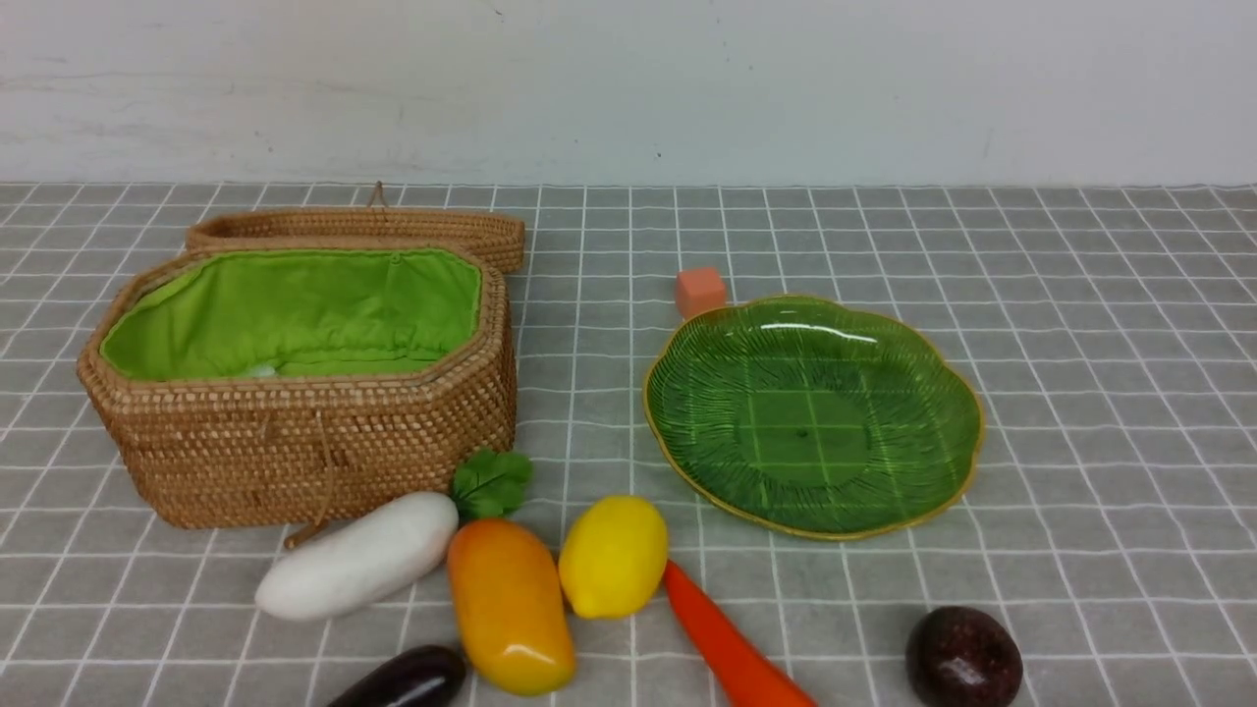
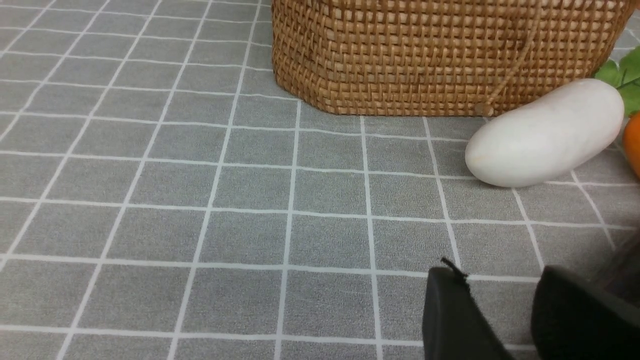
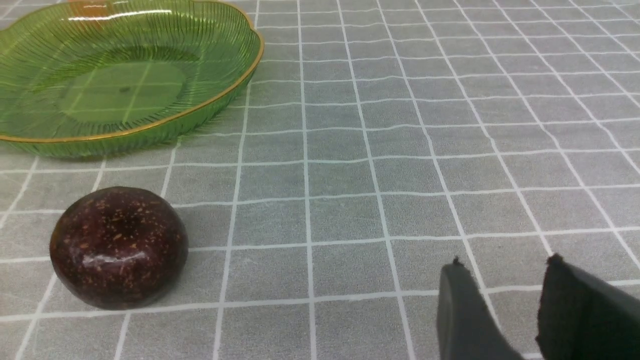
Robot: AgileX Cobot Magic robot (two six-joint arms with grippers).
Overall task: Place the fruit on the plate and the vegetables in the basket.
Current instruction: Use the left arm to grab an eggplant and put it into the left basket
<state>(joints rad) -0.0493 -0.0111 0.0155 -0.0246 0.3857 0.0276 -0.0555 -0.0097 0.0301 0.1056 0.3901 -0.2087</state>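
Observation:
The basket (image 1: pixel 295 432) stands open at the left, green lining showing. The plate (image 1: pixel 815 412) sits empty at the right. In front of the basket lie the radish (image 1: pixel 358 555), leafy piece (image 1: pixel 491 481), mango (image 1: pixel 511 604), lemon (image 1: pixel 614 555), carrot (image 1: pixel 732 648) and eggplant (image 1: pixel 408 679). The maroon fruit (image 1: pixel 962 658) lies near the front right. My left gripper (image 2: pixel 497 275) hovers open and empty over the cloth, short of the radish (image 2: pixel 545 132) and basket (image 2: pixel 425 55). My right gripper (image 3: pixel 504 265) is open and empty, apart from the maroon fruit (image 3: pixel 117 247) and plate (image 3: pixel 120 75).
A small orange-pink cube (image 1: pixel 700 291) rests just behind the plate's far rim. The basket's woven lid (image 1: pixel 354 231) lies folded back behind it. A grey checked cloth covers the table up to a white wall. Neither arm shows in the front view.

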